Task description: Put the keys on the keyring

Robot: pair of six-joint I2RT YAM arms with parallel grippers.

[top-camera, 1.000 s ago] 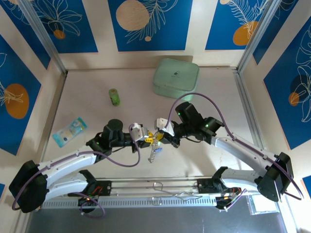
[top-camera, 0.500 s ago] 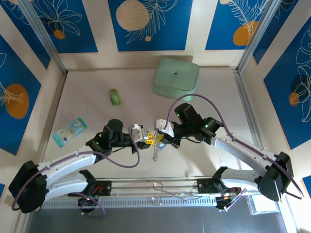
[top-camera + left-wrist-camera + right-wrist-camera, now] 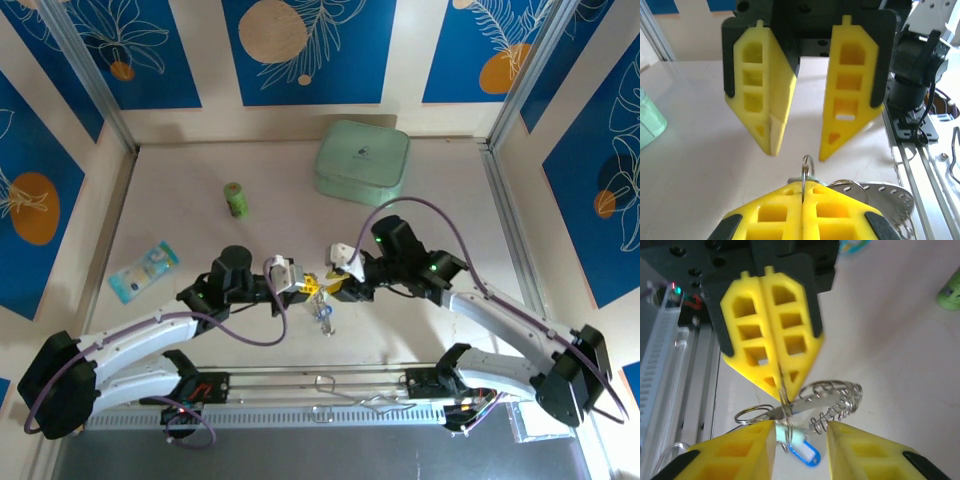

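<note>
**Left jaws clenched on ring bunch, right jaws released**

Top view: the left gripper (image 3: 308,287) and right gripper (image 3: 333,287) meet tip to tip over the mid table (image 3: 440,200). The keys (image 3: 323,314) dangle just below them, off the table.

Left wrist view: the left jaws are clenched on a small ring (image 3: 806,165) that pokes up between the tips. The right jaws stand apart, facing them and gripping nothing.

Right wrist view: the keyring (image 3: 837,396), coil-rimmed, hangs at the tip of the left jaws. A blue tag (image 3: 807,456) sits under it, between the right fingers (image 3: 740,455); what's next to it is too blurred to make out.

Elsewhere on the table: a mint case (image 3: 362,160) at the far side, a green cylinder (image 3: 235,200) and a blue packet (image 3: 143,268) to the left, all well apart from the grippers.
</note>
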